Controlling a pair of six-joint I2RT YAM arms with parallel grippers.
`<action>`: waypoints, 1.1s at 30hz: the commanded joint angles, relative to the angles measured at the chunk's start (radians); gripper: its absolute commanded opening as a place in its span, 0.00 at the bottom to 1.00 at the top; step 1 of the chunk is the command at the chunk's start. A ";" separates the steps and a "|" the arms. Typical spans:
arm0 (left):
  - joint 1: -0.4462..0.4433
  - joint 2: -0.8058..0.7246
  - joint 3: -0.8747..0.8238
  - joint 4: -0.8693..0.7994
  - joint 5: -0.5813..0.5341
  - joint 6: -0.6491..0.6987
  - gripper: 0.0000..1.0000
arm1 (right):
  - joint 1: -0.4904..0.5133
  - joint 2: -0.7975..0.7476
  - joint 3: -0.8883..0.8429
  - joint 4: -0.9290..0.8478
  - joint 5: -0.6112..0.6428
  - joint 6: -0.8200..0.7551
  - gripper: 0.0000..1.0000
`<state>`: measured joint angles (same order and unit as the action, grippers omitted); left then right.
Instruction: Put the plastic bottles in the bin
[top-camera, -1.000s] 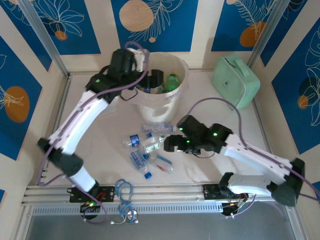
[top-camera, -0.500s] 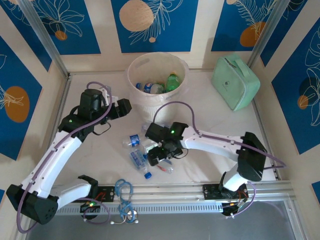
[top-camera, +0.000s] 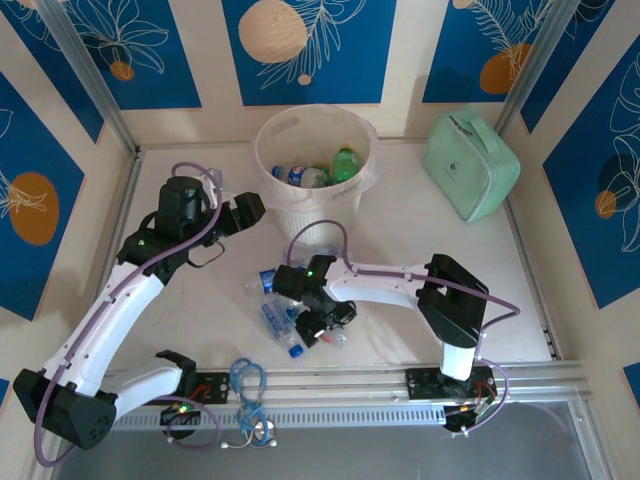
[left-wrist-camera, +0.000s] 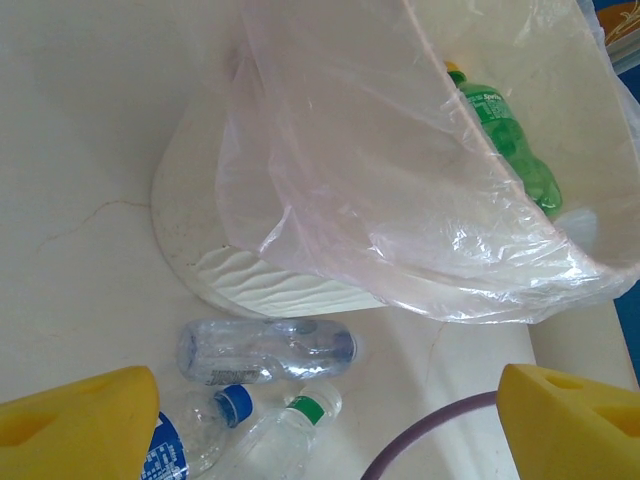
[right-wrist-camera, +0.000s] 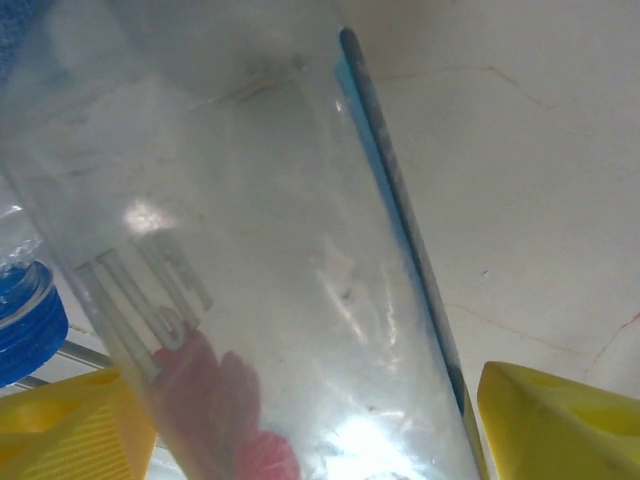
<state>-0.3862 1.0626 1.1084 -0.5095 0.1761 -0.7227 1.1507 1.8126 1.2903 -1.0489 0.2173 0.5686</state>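
Two bottles (top-camera: 300, 176) are seen inside the bin (top-camera: 268, 135); the left gripper (top-camera: 246, 210) has been pulled back beside it, wide open, empty. Meanwhile the right gripper (top-camera: 325, 322) has been dropped onto the pile (top-camera: 268, 283) before the bin, spread around a clear bottle (right-wrist-camera: 280, 250), likely next.

Bare surface (top-camera: 400, 215) lies open between the bin (top-camera: 305, 215) and the mint green zip case (top-camera: 472, 165), and again at the right, in front of the case. The bin mouth is free from above; its plastic liner (left-wrist-camera: 330, 200) sags over the near rim. A clear bottle (left-wrist-camera: 265, 352) lies just beside the bin's base, with a cluster of bottles (top-camera: 275, 300) in front of it. The right arm (top-camera: 385, 283) spans the middle of the surface. The left gripper (top-camera: 250, 210) hangs just left of the bin, jaws spread wide.
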 joint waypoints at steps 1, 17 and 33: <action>0.015 -0.003 0.002 0.023 0.020 -0.012 0.87 | -0.007 0.000 0.001 -0.025 0.015 -0.011 0.77; 0.018 0.008 0.016 0.032 0.047 -0.030 0.86 | 0.006 -0.188 -0.037 -0.019 0.074 0.010 0.60; 0.018 -0.003 0.021 0.086 0.092 -0.066 0.87 | -0.085 -0.526 -0.049 0.052 0.025 0.068 0.52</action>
<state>-0.3813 1.0763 1.1084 -0.4511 0.2443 -0.7811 1.0927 1.3670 1.2530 -1.0283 0.2764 0.6109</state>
